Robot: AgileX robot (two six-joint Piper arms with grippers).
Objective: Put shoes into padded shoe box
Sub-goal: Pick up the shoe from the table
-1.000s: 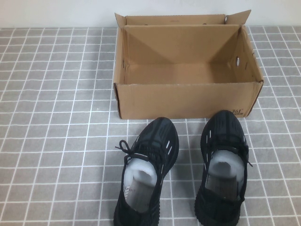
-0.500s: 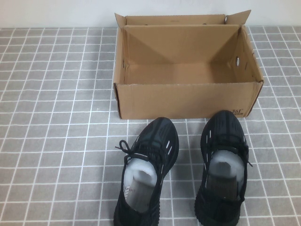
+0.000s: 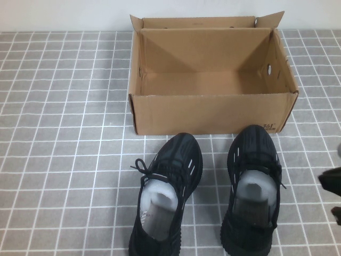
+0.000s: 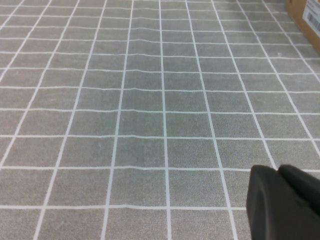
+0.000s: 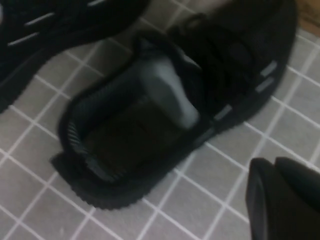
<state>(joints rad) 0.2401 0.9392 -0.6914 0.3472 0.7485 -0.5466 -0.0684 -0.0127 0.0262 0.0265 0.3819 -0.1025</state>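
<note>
Nothing is packed yet: the box [image 3: 212, 80] sits open and empty at the upper centre of the high view, flaps up, on the grey tiled tabletop [image 3: 64, 133]. Both shoes stand just below it, toes toward its front wall: the left shoe [image 3: 166, 194] at lower centre, angled slightly, and the right shoe [image 3: 252, 186] to its right, its toe very near the box front, touching or not I cannot tell.

The step in hand looks like the opening approach to the first shoe. The right gripper [image 3: 331, 184] shows only as a dark piece at the right edge of the high view, beside the right shoe and apart from it; its wrist camera looks down into that shoe's grey-lined opening [image 5: 150, 120]. The next move likely calls for bringing the jaws over the shoe's collar or heel, then gripping it.

The right jaws are shut; they hold nothing. The left gripper [image 4: 285, 202] hangs over bare tiles, away from the shoes, touching nothing, and its jaws are shut too.
</note>
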